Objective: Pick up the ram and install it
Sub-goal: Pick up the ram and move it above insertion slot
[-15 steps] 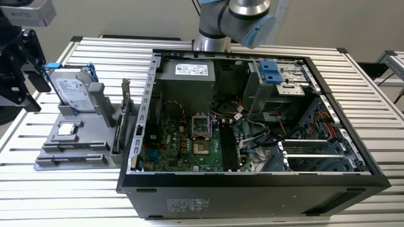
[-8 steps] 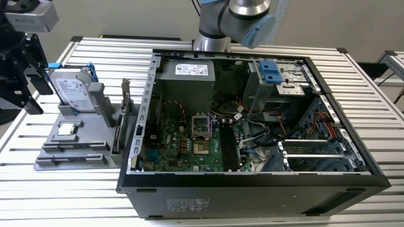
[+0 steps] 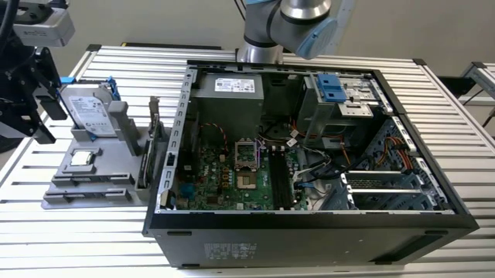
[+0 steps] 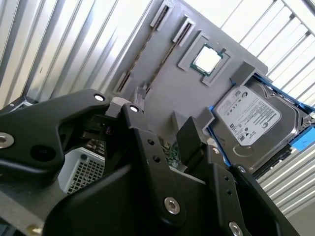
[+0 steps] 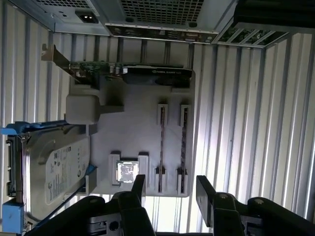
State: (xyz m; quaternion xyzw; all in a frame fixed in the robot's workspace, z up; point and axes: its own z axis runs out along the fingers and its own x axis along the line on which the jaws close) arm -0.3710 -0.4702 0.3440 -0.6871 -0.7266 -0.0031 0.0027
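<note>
Two ram sticks stand on edge side by side in slots of the grey holder tray; in the second wrist view the ram appears as two thin dark lines. My gripper hovers above the tray, at the ram's end near the processor chip, apart from the sticks. It is open with nothing between its black fingers. In the exterior view the gripper hangs over the tray at the exterior view's left, beside the open computer case.
The tray also holds a hard drive, a processor chip and an upright card with a metal bracket. Inside the case lies the motherboard with long black slots, a power supply and loose cables.
</note>
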